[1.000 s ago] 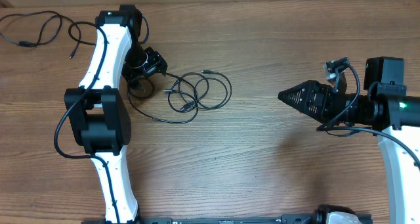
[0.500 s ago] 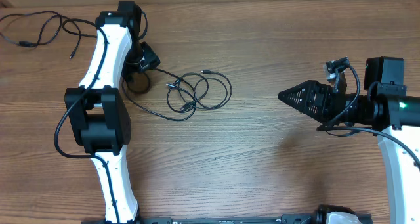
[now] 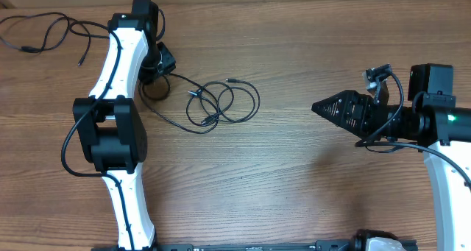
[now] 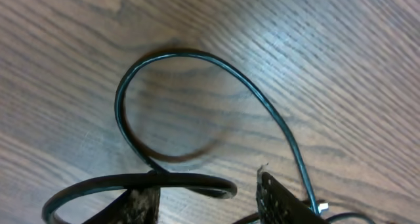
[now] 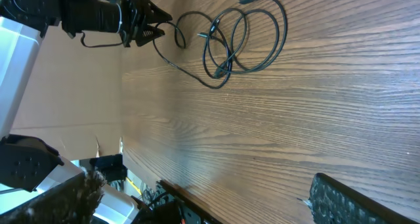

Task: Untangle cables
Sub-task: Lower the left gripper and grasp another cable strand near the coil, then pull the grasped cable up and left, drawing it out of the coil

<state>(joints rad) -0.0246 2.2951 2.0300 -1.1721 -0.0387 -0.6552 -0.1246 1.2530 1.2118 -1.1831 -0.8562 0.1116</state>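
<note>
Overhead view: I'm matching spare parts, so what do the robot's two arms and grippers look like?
The left arm and the right arm have white curved link shells and boxy black joint housings, with black cables looped alongside. The right gripper is black and tapers to a point; a green light glows behind it. The left gripper is black too.

Cables (image 3: 221, 104) black; table (image 3: 294, 185) brown wood-grain; left arm (image 3: 121, 48) white (joints black).

The left arm (image 3: 118, 59) stretches forward from its base, the left end effector (image 3: 156, 74) turned downward with its fingers (image 4: 141, 204) apart, while the right arm (image 3: 445, 170) holds the right end effector (image 3: 318, 106) tilted downward, pointing leftward, fingers spread wide.
</note>
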